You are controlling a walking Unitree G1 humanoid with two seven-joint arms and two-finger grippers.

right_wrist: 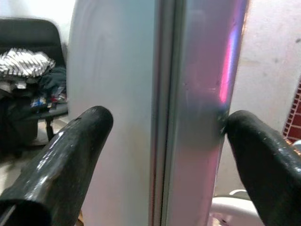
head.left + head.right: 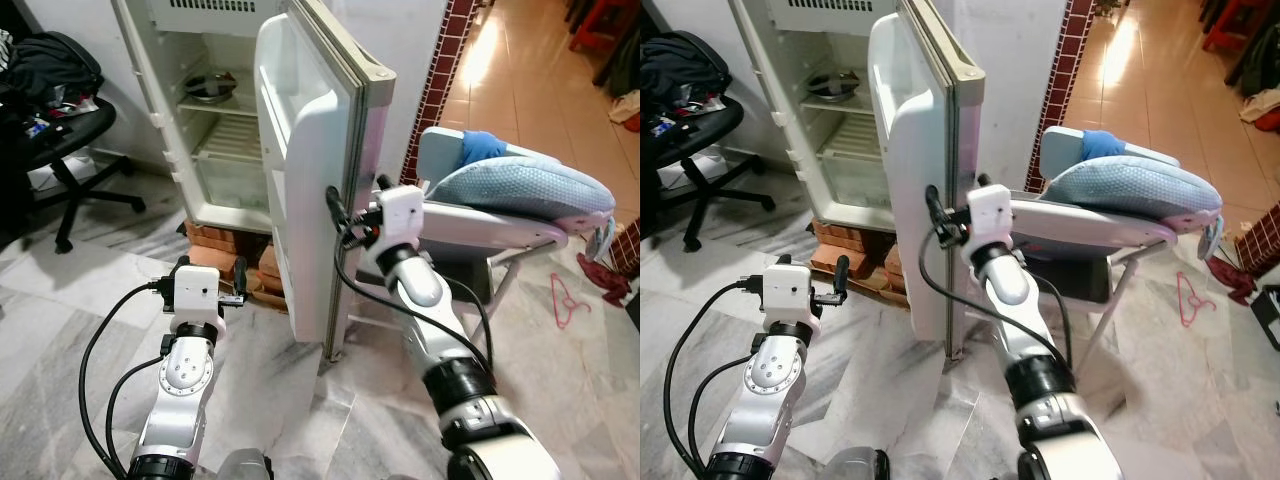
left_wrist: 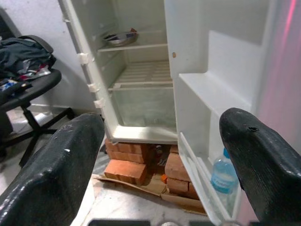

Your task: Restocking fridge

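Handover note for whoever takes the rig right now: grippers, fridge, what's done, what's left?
Right gripper: open, fingers either side of the fridge door edge.
Left gripper: open, empty, low in front of the fridge.
Door stands open. A bottle sits in the bottom door shelf; a metal bowl is on an upper shelf; the other shelves look bare.
Done: door opened. Left: neither gripper holds an item, so restocking seems barely started; then close the door.

A marble floor (image 2: 90, 300) carries red bricks (image 3: 123, 170) propping the open fridge (image 2: 215, 110), flattened cardboard (image 3: 141, 186), an office chair (image 2: 60, 150) and a pink hanger (image 2: 565, 300).
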